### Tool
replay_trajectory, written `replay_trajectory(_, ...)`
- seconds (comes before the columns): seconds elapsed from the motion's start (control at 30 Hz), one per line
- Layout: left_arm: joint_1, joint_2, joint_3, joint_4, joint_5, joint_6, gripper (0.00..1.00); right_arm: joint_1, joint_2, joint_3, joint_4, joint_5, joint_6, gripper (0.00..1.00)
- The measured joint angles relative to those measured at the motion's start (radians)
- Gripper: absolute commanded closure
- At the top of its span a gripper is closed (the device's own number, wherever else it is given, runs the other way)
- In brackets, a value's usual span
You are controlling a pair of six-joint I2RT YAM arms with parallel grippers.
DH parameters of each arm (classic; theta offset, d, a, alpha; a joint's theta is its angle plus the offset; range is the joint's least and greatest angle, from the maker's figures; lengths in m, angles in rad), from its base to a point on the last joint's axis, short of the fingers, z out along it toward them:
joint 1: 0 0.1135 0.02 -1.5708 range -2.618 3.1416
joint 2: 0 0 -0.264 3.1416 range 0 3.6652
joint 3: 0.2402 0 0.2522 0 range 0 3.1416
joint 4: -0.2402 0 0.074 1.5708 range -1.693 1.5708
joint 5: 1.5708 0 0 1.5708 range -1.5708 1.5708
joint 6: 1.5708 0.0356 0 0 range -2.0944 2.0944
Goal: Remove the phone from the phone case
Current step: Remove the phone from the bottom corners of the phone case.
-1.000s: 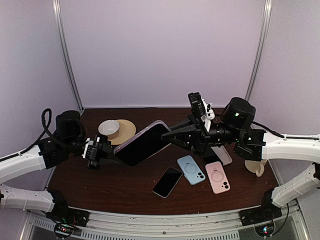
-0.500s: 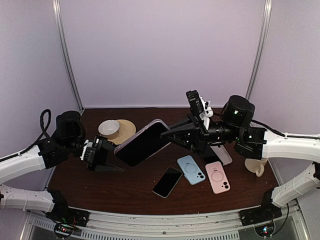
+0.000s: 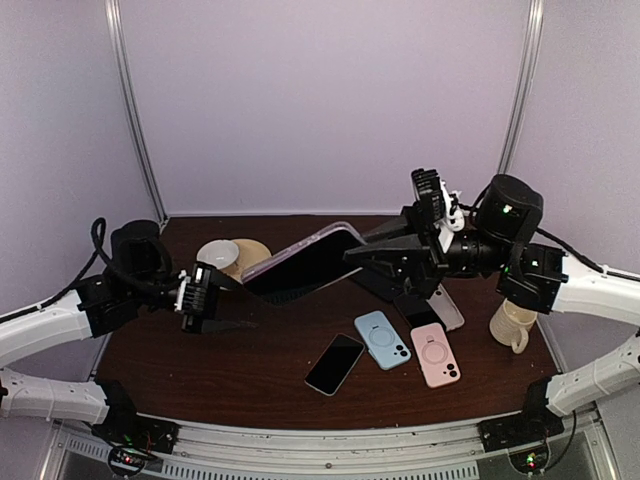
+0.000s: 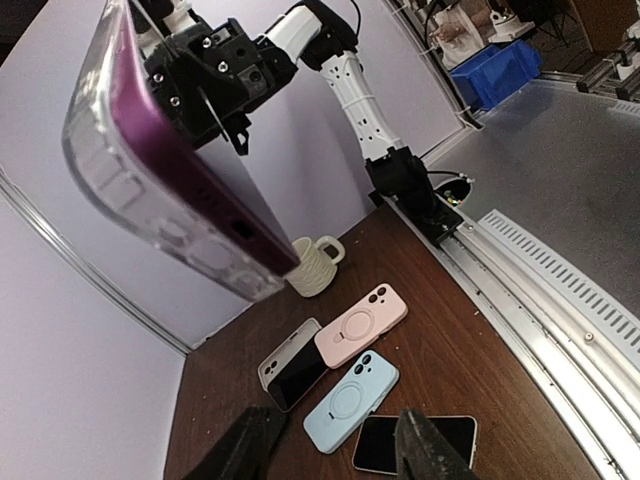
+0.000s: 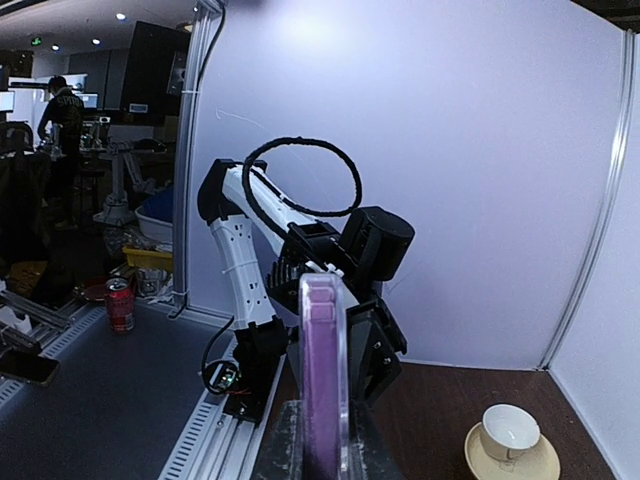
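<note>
A purple phone in a clear case (image 3: 305,262) hangs in the air over the table's middle, tilted up to the right. My right gripper (image 3: 368,257) is shut on its right end. In the right wrist view the phone (image 5: 323,370) stands edge-on between my right gripper's (image 5: 322,440) fingers. My left gripper (image 3: 232,301) is open and empty, below and left of the phone, apart from it. In the left wrist view the cased phone (image 4: 170,190) is at the upper left, above my left gripper (image 4: 335,455).
On the brown table lie a blue case (image 3: 382,339), a pink case (image 3: 435,353), a bare black phone (image 3: 334,364) and a grey cased phone (image 3: 440,308). A cream mug (image 3: 512,325) stands at the right. A cup on a saucer (image 3: 222,255) stands at the back left.
My left gripper let go of the phone's lower end and now stands open. My right gripper carried the cased phone up and to the right, away from it.
</note>
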State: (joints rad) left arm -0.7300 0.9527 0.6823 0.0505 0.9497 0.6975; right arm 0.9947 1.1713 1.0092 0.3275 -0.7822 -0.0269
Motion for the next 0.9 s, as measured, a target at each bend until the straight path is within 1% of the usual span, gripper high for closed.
replay_trajectory(0.2,0.0,-0.002,-0.001,0.017,-0.043,-0.014,0.54,0.0,-0.07,0.0,-0.077,0.089,-0.164,1.0)
replay_trajectory(0.33,0.0,-0.006,-0.009,0.093,-0.082,-0.071,0.53,0.0,-0.073,-0.007,-0.098,0.164,-0.233,1.0)
replay_trajectory(0.57,0.0,-0.006,-0.023,0.212,-0.129,-0.174,0.52,0.0,-0.072,-0.058,-0.092,0.267,-0.287,1.0)
replay_trajectory(0.7,0.0,-0.008,-0.032,0.264,-0.15,-0.216,0.52,0.0,-0.071,-0.07,-0.093,0.29,-0.314,1.0)
replay_trajectory(0.9,0.0,-0.009,-0.038,0.292,-0.158,-0.241,0.52,0.0,-0.071,-0.095,-0.093,0.29,-0.353,1.0)
